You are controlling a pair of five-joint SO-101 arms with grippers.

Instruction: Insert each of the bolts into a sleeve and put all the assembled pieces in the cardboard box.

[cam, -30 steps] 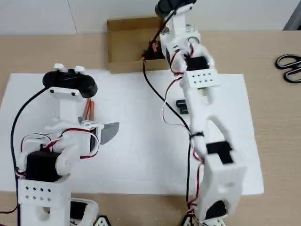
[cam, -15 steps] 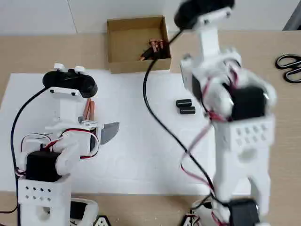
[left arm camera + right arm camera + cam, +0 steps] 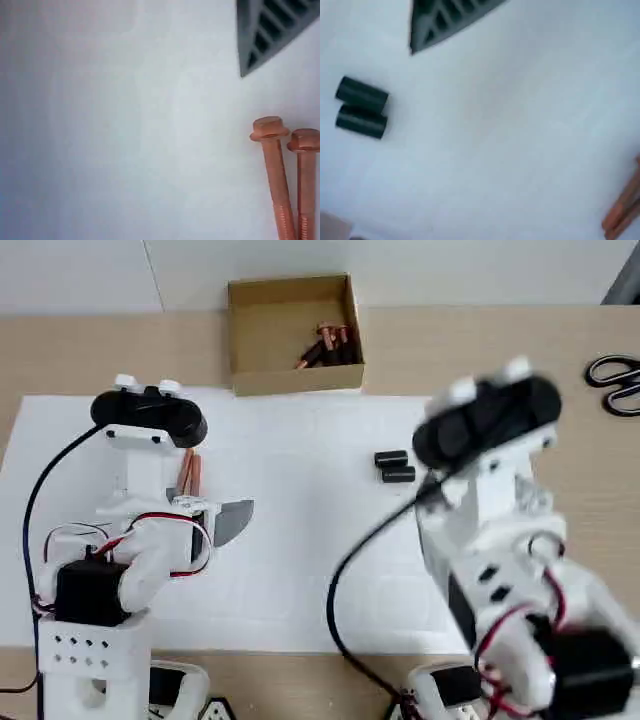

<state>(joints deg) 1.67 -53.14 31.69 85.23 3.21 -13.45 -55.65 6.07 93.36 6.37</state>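
Tan table [image 3: 100, 340] carried a white sheet [image 3: 300, 570], with 2 white arms at its near edge. The left arm [image 3: 130, 540] stood over the sheet's left part and the right arm [image 3: 500, 540] rose at its right. The box [image 3: 290, 285] sat on the table just beyond the sheet, with assembled pieces [image 3: 328, 345] in its right corner. Scissors [image 3: 615, 380] lay at the table's far right. 2 bolts [image 3: 190, 472] lay touching, side by side, on the sheet near the left gripper [image 3: 228, 522]. 2 sleeves [image 3: 395, 467] lay together near the right arm, well apart from the bolts. I could not tell whether the left gripper or the right gripper [image 3: 445, 22] was apart or together.
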